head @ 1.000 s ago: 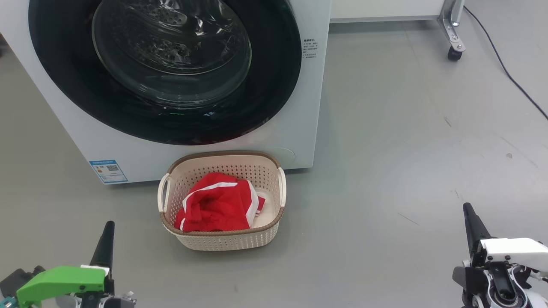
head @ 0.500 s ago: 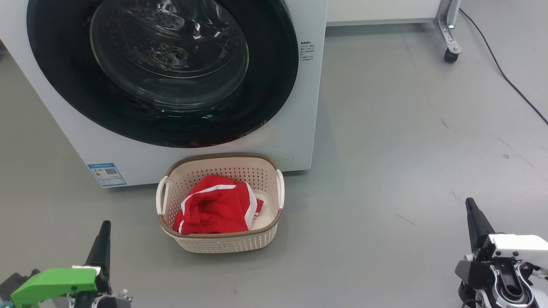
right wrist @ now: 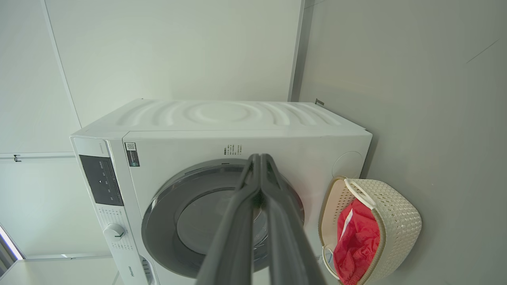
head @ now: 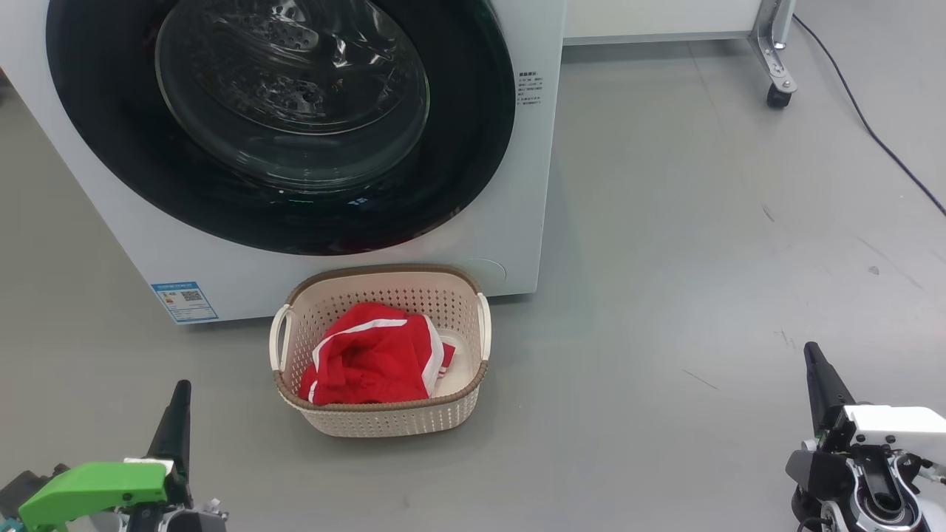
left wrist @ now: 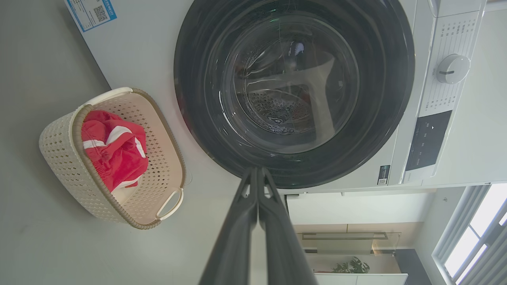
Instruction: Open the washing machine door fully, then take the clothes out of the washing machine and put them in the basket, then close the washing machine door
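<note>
Nearest the camera, the left gripper (head: 180, 395), a pair of long dark fingers rising from a bright green housing (head: 96, 484), hangs over the grey floor (head: 665, 295), in front of the basket and to its left. In the left wrist view its fingers (left wrist: 245, 221) meet at the tips, with nothing between them. The right gripper (head: 814, 358), on a white housing (head: 894, 425), is well apart from the basket, on its right. Its fingers (right wrist: 237, 229) are likewise closed on each other and empty.

The small cream rectangular plastic basket (head: 384, 423), with perforated sides, a brown woven-look rim and two white loop handles, stands on the floor. The clothes (head: 369, 355), a soft red fabric bundle with white stripes, lie inside it, heaped towards its left side, with bare cream bottom showing at its right.

Just behind the basket, almost touching its back rim, stands the big white boxy front-loading washing machine (head: 510, 236). A small blue label (head: 185, 299) sits on its front, behind and left of the basket. The washing machine door (head: 465, 148), a large round door with a wide glossy black rim and a bulging clear glass bowl, appears to sit flush against the front, though the latch itself cannot be made out. A printed text sticker (head: 528, 87) lies beside the door's rim.

Farther off, behind and far right of the basket, a metal leg on a black caster (head: 776, 70) stands on the floor, with a thin black cable (head: 872, 133) trailing past it.
</note>
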You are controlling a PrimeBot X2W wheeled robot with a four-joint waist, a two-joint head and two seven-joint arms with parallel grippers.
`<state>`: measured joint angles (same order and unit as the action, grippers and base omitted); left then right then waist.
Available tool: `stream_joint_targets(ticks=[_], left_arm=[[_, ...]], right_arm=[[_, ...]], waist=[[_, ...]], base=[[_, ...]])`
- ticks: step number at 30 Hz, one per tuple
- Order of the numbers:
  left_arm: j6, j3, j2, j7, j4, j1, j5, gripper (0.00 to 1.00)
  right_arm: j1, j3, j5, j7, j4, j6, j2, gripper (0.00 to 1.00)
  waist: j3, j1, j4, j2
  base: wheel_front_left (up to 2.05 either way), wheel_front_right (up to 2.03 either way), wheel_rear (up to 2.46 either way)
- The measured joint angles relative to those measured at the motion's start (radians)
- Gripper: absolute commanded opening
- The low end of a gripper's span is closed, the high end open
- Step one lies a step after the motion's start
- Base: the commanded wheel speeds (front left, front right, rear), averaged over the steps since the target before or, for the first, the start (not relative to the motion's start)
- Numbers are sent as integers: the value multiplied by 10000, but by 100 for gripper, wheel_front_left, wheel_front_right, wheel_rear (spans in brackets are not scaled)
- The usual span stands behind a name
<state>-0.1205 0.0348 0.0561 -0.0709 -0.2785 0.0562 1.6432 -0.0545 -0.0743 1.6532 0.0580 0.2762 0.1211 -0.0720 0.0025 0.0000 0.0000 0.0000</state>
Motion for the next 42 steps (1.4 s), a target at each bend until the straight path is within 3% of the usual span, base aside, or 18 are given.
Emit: stream_joint_targets(ticks=[42], left_arm=[[-2, 23, -2, -79, 0, 6, 0, 0]], right_arm=[[-3, -40, 0, 44, 44, 2, 2, 0]], waist=[[0, 0, 0, 0]], base=[[0, 0, 0]])
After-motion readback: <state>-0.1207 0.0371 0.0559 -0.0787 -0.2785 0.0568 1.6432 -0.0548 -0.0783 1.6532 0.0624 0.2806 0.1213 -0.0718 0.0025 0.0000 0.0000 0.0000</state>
